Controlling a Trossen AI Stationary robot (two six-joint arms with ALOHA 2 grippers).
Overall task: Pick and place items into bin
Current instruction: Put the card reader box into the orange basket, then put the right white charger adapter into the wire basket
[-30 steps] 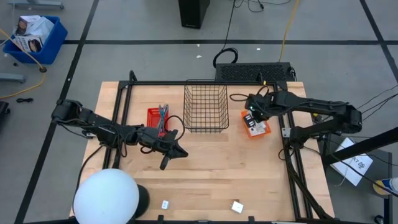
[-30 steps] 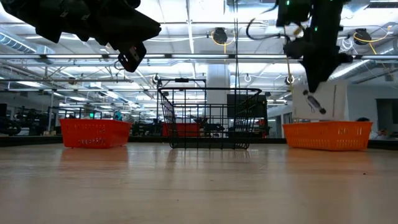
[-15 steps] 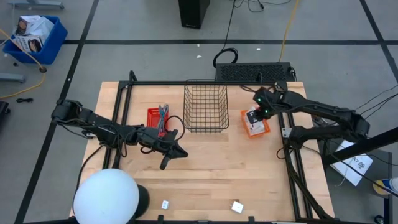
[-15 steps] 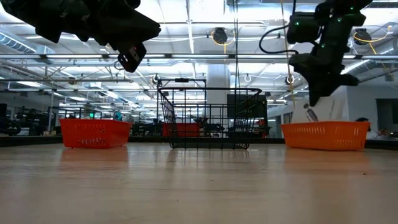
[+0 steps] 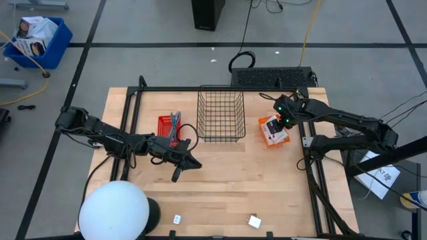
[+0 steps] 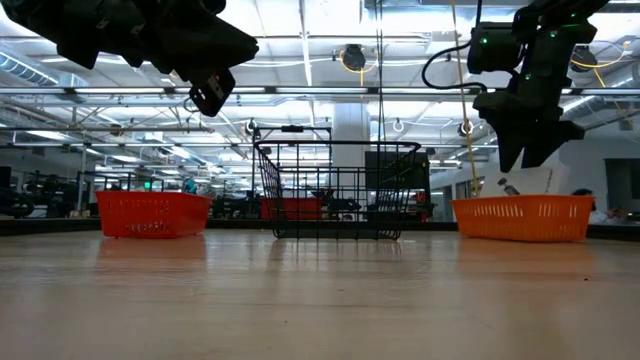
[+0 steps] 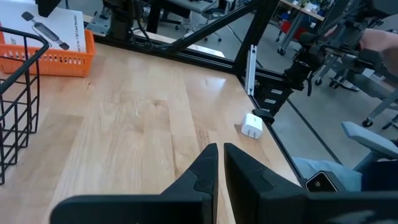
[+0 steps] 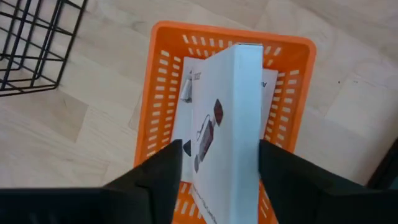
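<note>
Wrist cam only: box [image 8: 230, 124] betw. open pincer [image 8: 219, 163] fingers.

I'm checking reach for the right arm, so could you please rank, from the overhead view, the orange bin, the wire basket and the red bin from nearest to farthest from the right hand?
1. Orange bin: directly under the right hand.
2. Wire basket: table centre, toward the left arm.
3. Red bin: beyond the basket, by the left hand.

Dark jointed arms [image 5: 113, 137], black cables
</note>
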